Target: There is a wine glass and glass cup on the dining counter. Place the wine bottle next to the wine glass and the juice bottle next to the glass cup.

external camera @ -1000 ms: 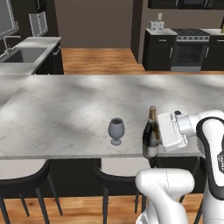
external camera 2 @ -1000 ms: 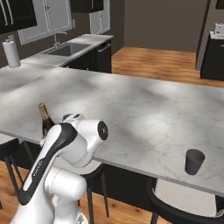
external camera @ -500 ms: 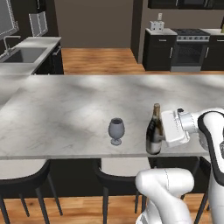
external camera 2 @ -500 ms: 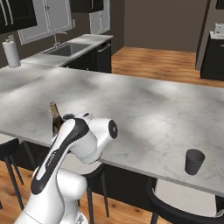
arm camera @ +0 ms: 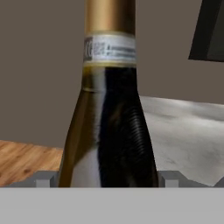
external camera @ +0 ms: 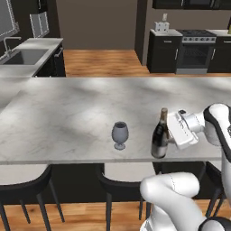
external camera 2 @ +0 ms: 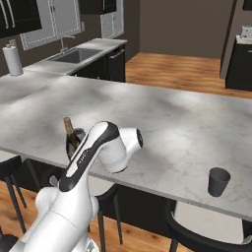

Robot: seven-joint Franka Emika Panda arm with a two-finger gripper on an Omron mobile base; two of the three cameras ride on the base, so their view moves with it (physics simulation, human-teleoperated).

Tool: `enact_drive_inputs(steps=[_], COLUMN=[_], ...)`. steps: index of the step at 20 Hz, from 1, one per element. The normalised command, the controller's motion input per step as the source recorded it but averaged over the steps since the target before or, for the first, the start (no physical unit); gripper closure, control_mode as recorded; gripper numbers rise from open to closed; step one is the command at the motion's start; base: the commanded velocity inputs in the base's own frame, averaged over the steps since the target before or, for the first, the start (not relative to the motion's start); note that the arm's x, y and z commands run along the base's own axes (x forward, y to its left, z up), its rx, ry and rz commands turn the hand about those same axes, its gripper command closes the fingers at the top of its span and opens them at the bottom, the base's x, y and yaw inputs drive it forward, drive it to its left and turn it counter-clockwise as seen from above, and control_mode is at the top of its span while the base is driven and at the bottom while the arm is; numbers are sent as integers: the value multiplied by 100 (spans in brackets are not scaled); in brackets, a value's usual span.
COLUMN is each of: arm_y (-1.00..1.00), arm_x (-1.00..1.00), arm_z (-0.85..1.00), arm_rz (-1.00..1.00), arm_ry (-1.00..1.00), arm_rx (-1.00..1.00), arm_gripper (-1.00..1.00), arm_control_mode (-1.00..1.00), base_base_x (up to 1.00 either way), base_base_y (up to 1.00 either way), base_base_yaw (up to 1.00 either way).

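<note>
Near front edge of dining counter [external camera: 67, 117], arm bent, fingers [arm camera: 175, 178] clamped on upright wine bottle [external camera: 159, 135], right of wine glass [external camera: 120, 134].

The long grey-white marble tabletop [external camera: 67, 113] carries the wine glass [external camera: 120, 134] near its front edge, with the wine bottle [external camera: 159, 136] held upright near it, and the glass cup [external camera 2: 218, 181] well apart

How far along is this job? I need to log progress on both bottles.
Neither is done yet: the wine bottle is still being carried to its place beside the wine glass. In hand: the tool grips that bottle. Left: setting it down, letting go and backing off, then bringing the juice bottle to the glass cup, which stands alone.
</note>
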Motion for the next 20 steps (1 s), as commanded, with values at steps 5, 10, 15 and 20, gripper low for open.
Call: enact_drive_inputs(steps=[5, 10, 15, 20], arm_y=[0, 2, 8, 12], arm_x=[40, 41, 37, 42], arm_z=[-8, -12, -22, -29], arm_rz=[3, 0, -6, -9], arm_ry=[0, 0, 0, 0], arm_rx=[0, 0, 0, 0], arm_gripper=[100, 100, 100, 100], arm_control_mode=[-100, -100, -100, -100], base_base_x=[0, 0, 0, 0], base_base_y=[0, 0, 0, 0], base_base_yaw=[0, 0, 0, 0])
